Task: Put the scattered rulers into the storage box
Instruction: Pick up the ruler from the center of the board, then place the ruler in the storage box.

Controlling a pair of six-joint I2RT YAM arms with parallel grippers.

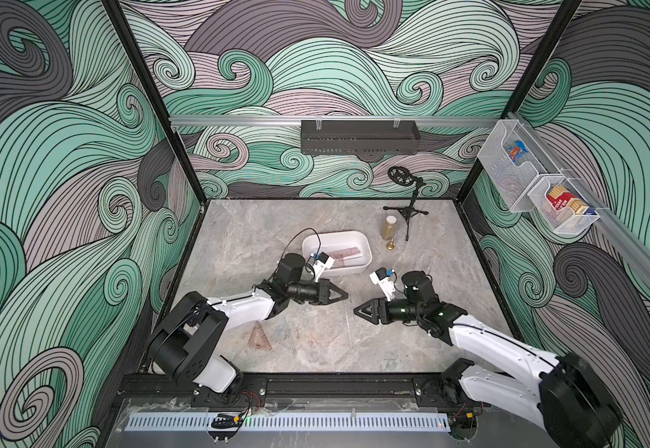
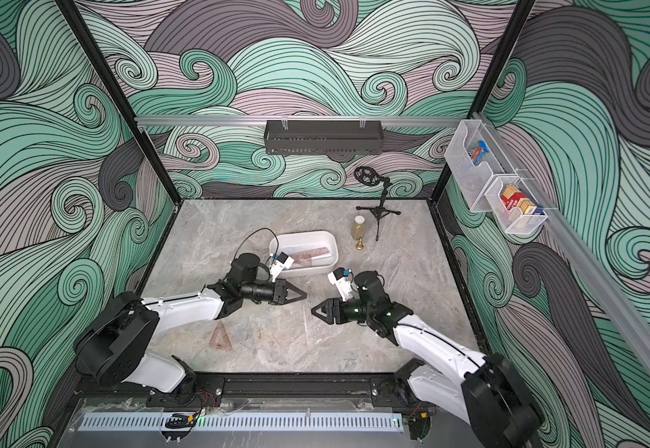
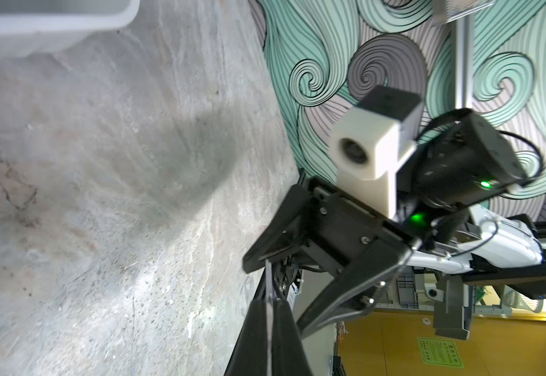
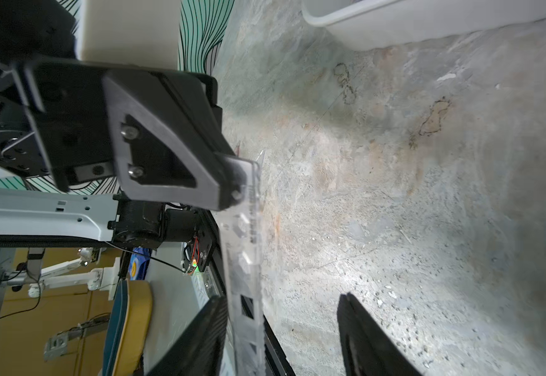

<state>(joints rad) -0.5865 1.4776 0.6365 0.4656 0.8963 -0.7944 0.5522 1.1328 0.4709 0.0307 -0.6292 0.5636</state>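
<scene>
Clear ruler [image 4: 245, 247] looks mid-handover: left hand [image 3: 269, 307] pinches its end, right hand [image 4: 281, 298] spread, no grip. Next: right should take it, carry it to nearby storage box [image 1: 348, 268] and release.

Left arm [image 1: 238, 306] was extended forward and inward from its base, forearm low, wrist rolled onto its side. Left gripper [image 1: 342, 295] pointed toward the right arm, jaws closed on one end of a clear ruler [image 4: 247, 257]. Right arm [image 1: 490, 341] reached inward likewise, wrist rolled. Right gripper [image 1: 358, 311] faced the left one, tips near but apart. Its fingers [image 4: 200, 338] stood parted, one just beside the ruler.
</scene>
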